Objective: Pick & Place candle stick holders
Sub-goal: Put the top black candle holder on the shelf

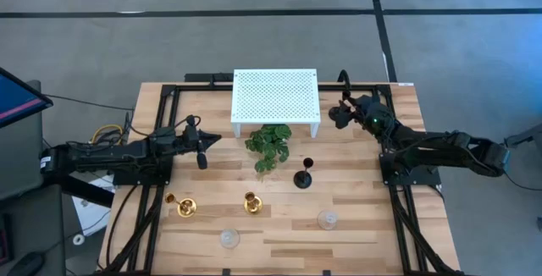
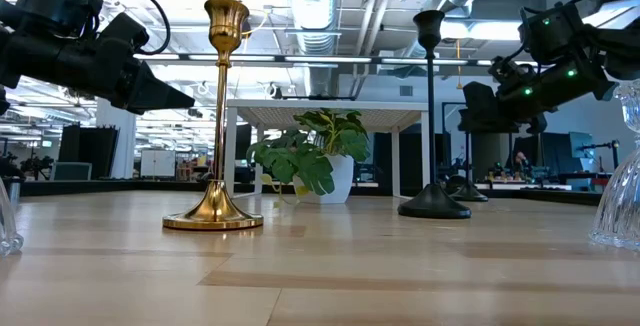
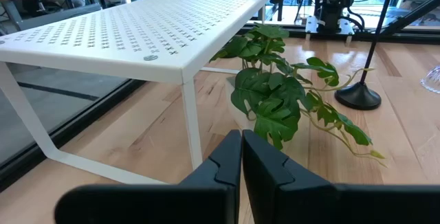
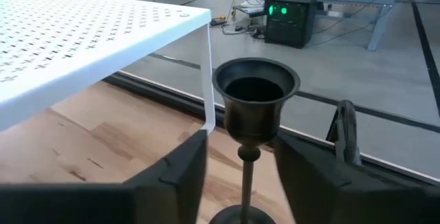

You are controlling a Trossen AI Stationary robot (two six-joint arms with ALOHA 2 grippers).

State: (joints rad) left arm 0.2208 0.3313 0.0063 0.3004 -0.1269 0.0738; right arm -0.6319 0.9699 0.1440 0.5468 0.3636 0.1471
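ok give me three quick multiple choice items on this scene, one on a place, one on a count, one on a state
1. Where is the green plant relative to the white stand?
A) on top of it
B) standing at its front edge
C) behind it

2. How many gold candle stick holders does the high view show?
A) one
B) three
C) two

3. The left gripper has its fingers:
A) pressed together, empty
B) wide apart
C) gripping a gold holder

Answers:
1 B, the leaves sit just in front of the stand.
2 C, one is near the left arm and another is nearer the middle.
3 A, its wrist view shows the fingers touching with nothing between them.
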